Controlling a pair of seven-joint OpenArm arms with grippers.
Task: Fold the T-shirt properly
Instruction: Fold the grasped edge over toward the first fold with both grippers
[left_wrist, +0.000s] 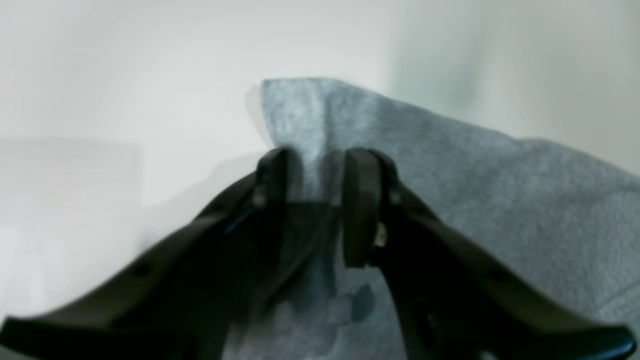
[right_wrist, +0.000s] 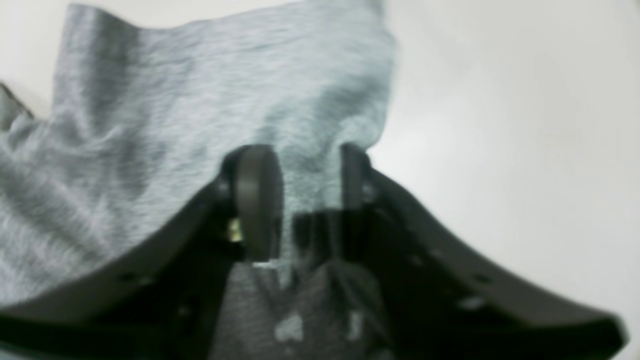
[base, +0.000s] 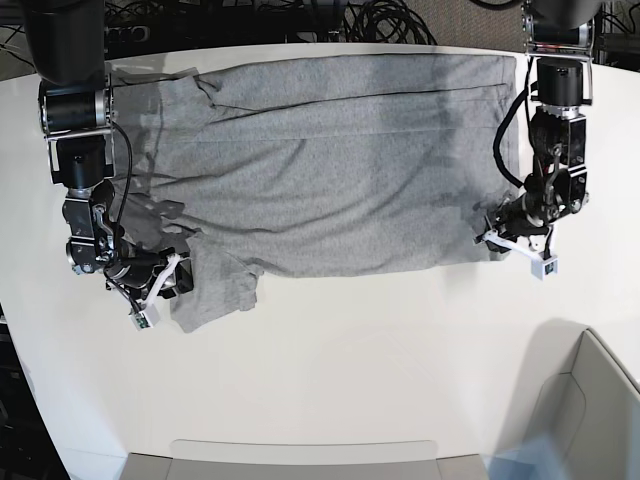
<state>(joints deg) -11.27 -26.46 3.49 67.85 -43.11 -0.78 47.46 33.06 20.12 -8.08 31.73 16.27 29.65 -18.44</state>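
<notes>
— What did the camera on the left wrist show?

— The left gripper (left_wrist: 315, 172) had its two black fingers drawing close, with a fold of the T-shirt (left_wrist: 500, 200) between them, not yet pinched. A corner of grey cloth stood up past the fingertips, and the rest of the shirt ran off to the right over the white table (left_wrist: 125, 100).

— And the one on the right wrist?

— Much the same. The right gripper (right_wrist: 302, 170) was about half open, closing on a bunched edge of the T-shirt (right_wrist: 175, 100); the cloth spread up and to the left of the fingers, rumpled, with bare table (right_wrist: 500, 125) to the right of it. The picture was blurred, so I couldn't make out more.

— From the base view, where did the shirt lie?

— The T-shirt (base: 330, 170) was spread plain side up across the far half of the table (base: 350, 370), its long edges running side to side. The right gripper (base: 182, 277) was at the shirt's near corner on the view's left, by a sleeve that stuck out toward the front. The left gripper (base: 492, 232) was at the shirt's near corner on the view's right. Both were low at the cloth's edge.

— Anything else near the shirt?

— A grey bin (base: 590, 400) well in front of it, at the lower right.
</notes>
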